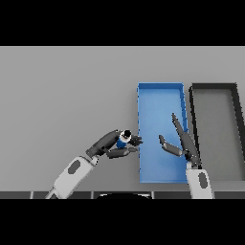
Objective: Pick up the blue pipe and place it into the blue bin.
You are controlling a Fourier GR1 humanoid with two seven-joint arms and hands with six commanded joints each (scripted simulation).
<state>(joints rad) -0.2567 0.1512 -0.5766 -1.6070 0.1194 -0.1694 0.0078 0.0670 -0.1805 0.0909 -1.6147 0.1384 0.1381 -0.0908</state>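
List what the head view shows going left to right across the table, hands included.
Left hand → blue pipe held in it → blue bin → right hand, open over the bin's right side → black bin.

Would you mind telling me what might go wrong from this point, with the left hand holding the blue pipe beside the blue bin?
1. The left hand holds the blue pipe just outside the blue bin's left wall; an early release would probably drop it on the table.
2. Carried low, the pipe might clip that wall.
3. The right hand hovers open over the bin, so the two hands may collide there.
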